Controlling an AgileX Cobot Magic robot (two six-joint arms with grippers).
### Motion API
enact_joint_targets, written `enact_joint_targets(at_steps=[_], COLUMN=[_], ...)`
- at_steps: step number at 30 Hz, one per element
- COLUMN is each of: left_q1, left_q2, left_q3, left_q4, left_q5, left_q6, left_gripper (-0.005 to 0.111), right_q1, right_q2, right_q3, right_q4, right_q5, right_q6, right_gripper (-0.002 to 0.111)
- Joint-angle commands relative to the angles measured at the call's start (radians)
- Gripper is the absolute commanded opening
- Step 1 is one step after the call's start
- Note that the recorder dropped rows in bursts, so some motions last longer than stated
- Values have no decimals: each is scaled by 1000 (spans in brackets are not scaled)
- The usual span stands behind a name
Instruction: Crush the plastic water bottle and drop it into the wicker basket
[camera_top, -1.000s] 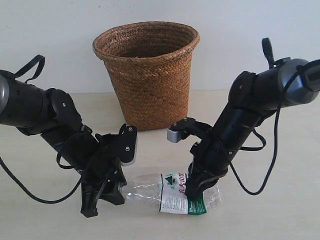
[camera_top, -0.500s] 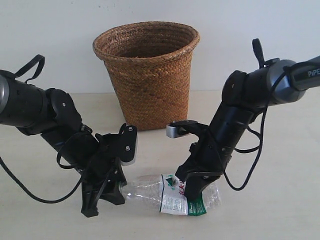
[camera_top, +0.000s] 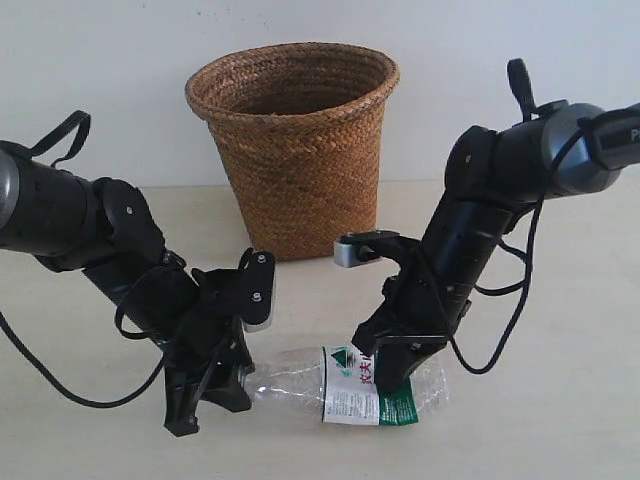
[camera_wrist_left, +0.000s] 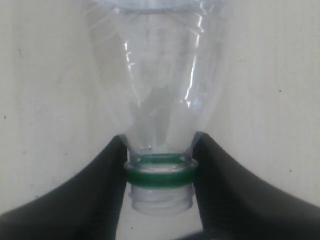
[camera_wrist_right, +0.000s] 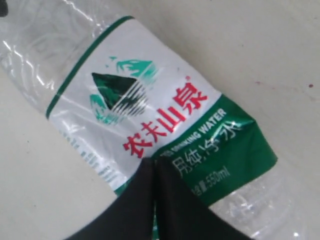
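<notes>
The left fingers (camera_wrist_left: 95, 195) are gripping the bottle (camera_top: 300, 376) by its neck and the clenched right fingers (camera_wrist_right: 142, 200) are pressing its middle, so I think crushing is happening and needs a harder squash next.

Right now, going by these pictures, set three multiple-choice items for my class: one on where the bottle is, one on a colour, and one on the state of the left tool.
1. Where is the plastic water bottle?
A. Inside the wicker basket
B. Lying on the table in front of the basket
C. Raised over the basket's rim

2. What colour is the ring on the bottle's neck?
A. Green
B. Blue
C. Yellow

3. How is the left tool?
A. Open, clear of the bottle
B. Shut on the basket's rim
C. Shut on the bottle's neck

Answers:
1 B: the bottle lies on its side on the tabletop, with the basket behind it.
2 A: the left wrist view shows a green band.
3 C: the tool clamps the neck from both sides.
</notes>
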Motion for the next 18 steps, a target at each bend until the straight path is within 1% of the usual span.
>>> enact_joint_targets(at_steps=[1,4,9,13,18], left_q1=[-3,-3,-3,-3,-3], left_q2=[-1,-1,-1,-1,-1], left_q3=[1,1,1,1,1], left_q4=[14,14,14,14,14], left_q5=[19,23,29,29,34], left_q6=[-6,-6,-6,-6,-6], left_gripper=[4,4,4,4,4], right_q1=[-7,-7,-7,-2,37], right_q2=[-74,-115,-133,-98,-50], right_q3=[13,13,29,40,40], right_q4=[-39,3,194,243,302], right_q5=[2,10,3,-9,-94], right_q6=[-21,-36,-136,-136,-160], right_gripper=[0,0,0,0,0])
